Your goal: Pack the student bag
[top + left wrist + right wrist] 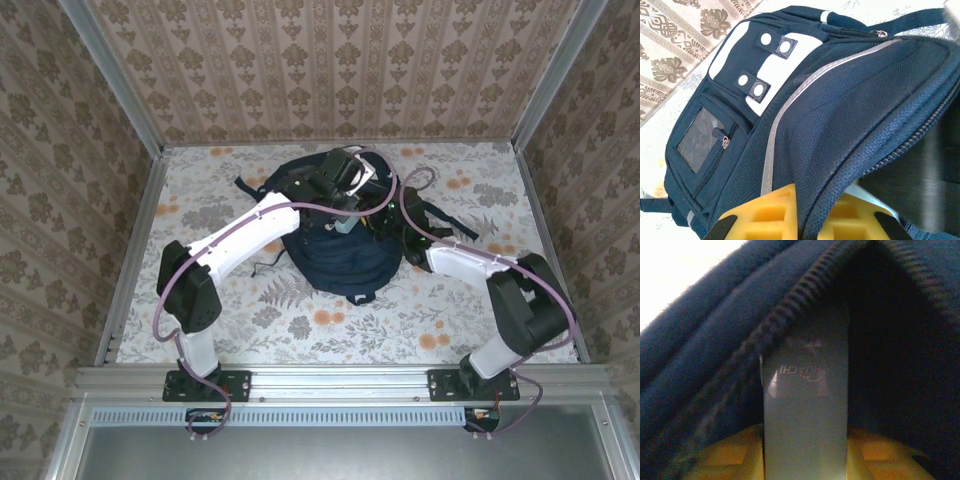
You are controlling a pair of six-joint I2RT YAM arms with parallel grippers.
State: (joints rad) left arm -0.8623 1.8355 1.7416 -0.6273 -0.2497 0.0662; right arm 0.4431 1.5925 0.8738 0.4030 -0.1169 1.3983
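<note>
Left hand (pixel 812 220) pinches the large navy blue fabric backpack (pixel 840 115) at its rim; right hand (pixel 805 460) grips a flat grey slab (pixel 805 405) inside.

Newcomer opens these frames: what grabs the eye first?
The navy student bag dominates, lying in the middle of the floral tabletop. The left gripper pinches its zippered flap, and the right gripper holds a pale grey flat item at the bag's dark opening.

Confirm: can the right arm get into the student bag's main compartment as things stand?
Probably yes. The left arm, jaws shut on the student bag's zipper-edged flap, holds the mouth open; the right arm's jaws grip a flat grey item right at that opening, under the zipper.
</note>
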